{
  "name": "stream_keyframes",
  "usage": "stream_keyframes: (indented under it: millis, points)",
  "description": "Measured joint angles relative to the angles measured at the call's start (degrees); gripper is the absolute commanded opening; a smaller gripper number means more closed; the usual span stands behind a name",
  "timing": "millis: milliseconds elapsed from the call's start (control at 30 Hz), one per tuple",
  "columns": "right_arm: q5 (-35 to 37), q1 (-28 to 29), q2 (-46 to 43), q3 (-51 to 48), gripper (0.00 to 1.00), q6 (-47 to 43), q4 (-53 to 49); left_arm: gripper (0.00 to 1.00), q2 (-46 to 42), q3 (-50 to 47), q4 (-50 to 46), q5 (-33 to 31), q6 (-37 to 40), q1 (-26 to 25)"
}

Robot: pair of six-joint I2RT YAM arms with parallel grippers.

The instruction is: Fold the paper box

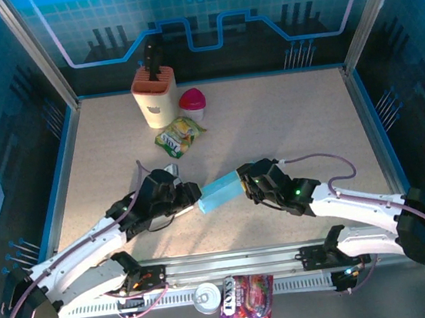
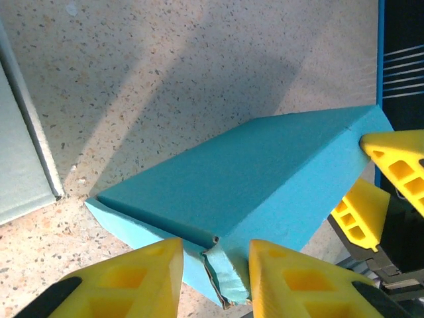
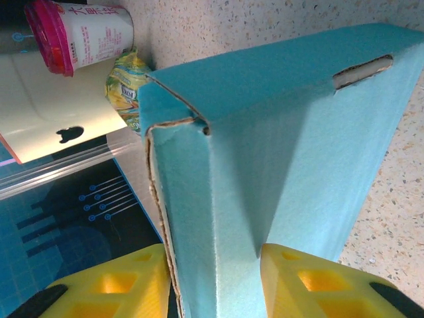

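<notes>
Nearest the camera, on the rail between the arm bases: a small tin can [image 1: 207, 297] lying just beside a purple snack packet [image 1: 246, 297]. At the far left of the speckled table [image 1: 293, 118], a peach-coloured holder [image 1: 156, 100] standing upright, with a dark handle [image 1: 152, 56] sticking out of its top; any further contents impossible to tell. Just right of the holder, a white cup [image 1: 192, 101] with a pink lid on. In front of both, a yellow-green snack bag [image 1: 179, 136] lying flat. In the near middle of the table, a teal paper box [image 1: 220, 193], long and narrow, slanting from lower left to upper right between the two grippers. At its left end, the left gripper [image 1: 194, 196]. From the left wrist, two yellow fingers [image 2: 142, 281] clenched on either side of that end, right at a crumpled flap, with the box stretching away above its own shadow on the table. At its right end, the right gripper [image 1: 245, 187]. From the right wrist, yellow fingers pressed against both broad faces, grasping the box, its end flap closed with a thin seam showing and a small slot in one long edge. Also from the left wrist, the right gripper's yellow fingers touching the box's far corner.
</notes>
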Motion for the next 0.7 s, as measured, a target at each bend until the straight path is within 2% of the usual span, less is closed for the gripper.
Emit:
stream_keyframes:
  millis: [200, 367, 467, 567, 700]
  points:
    - [0.24, 0.0, 0.44, 0.02, 0.38, 0.02, 0.17, 0.39, 0.02, 0.0, -0.37, -0.17, 3.34, -0.15]
    - [0.24, 0.0, 0.44, 0.07, 0.38, 0.02, 0.17, 0.34, -4.24, 0.52, -4.72, -1.68, 7.93, -0.48]
    - [0.24, 0.0, 0.44, 0.07, 0.38, 0.02, 0.17, 0.38, -3.34, 2.21, -6.45, -1.77, 10.32, -0.48]
    - [0.24, 0.0, 0.44, 0.07, 0.37, 0.02, 0.17, 0.39, -1.62, 2.47, -6.45, -1.73, 10.05, -0.55]
    - [0.24, 0.0, 0.44, 0.07, 0.38, 0.02, 0.2, 0.39, -1.57, 1.55, -4.9, -1.75, 5.51, -1.16]
